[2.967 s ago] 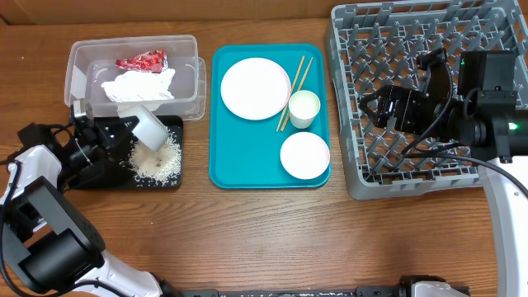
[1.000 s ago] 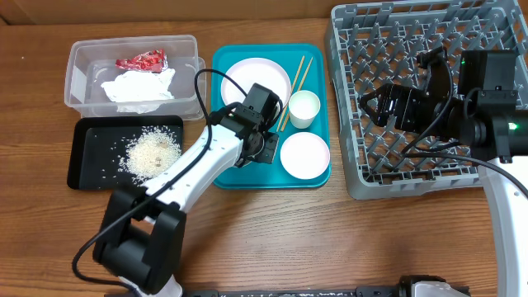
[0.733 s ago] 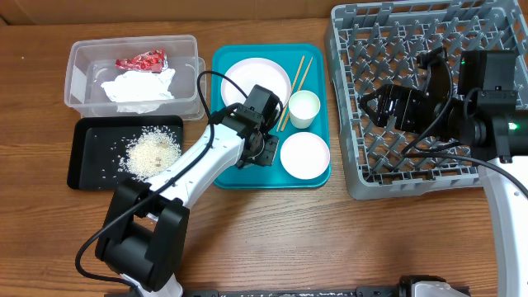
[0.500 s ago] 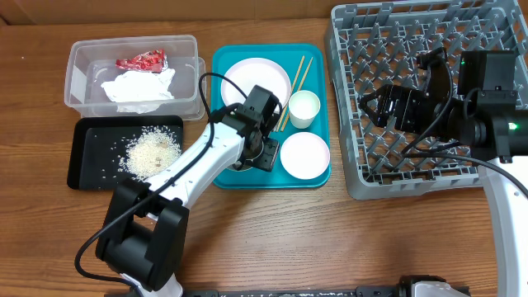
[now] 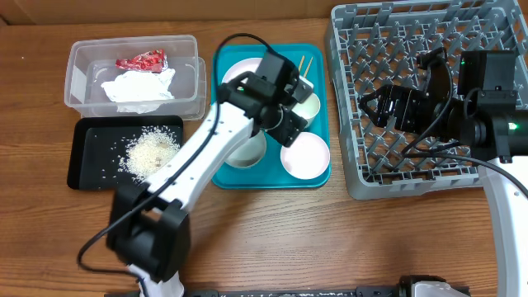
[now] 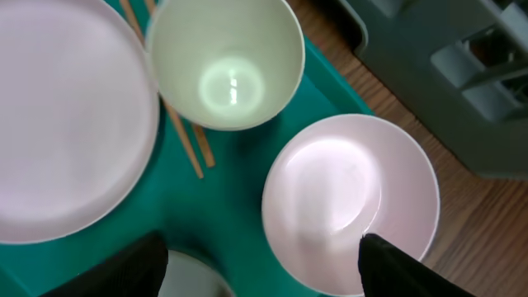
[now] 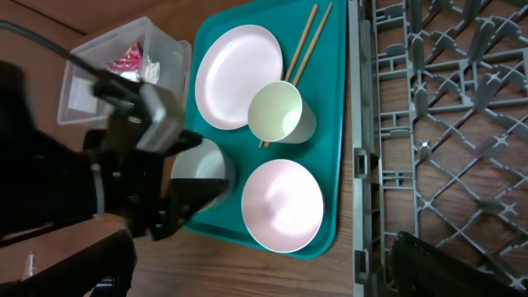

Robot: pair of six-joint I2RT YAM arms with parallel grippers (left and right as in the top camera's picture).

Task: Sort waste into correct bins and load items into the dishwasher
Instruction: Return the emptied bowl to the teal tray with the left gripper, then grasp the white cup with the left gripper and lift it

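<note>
While the left gripper (image 5: 286, 124) is held over the teal tray (image 5: 272, 177), its jaws are seen spread and empty (one white bowl (image 7: 202, 165) lies just below them, a second bowl (image 5: 305, 155) beside it). The right gripper (image 5: 379, 107) is held wide open, nothing grasped, above the grey dish rack (image 5: 355, 173). Rice (image 5: 153, 154) is seen on the black tray (image 5: 82, 177).

Overhead view bright, even, sharp except for my blurred left arm. Shadows soft and faint under my left arm (image 5: 198, 157) on table (image 5: 330, 239).

Left wrist view: round glare spot in cup (image 6: 223, 62) bottom, soft sheen across bowl (image 6: 351, 202). My left end effector (image 6: 264, 268) is dark, soft-edged at bottom corners.

Right wrist view: rack (image 7: 445, 124) crisp, my left arm smeared. My right end effector (image 7: 276, 264) is out of focus at bottom corners.
</note>
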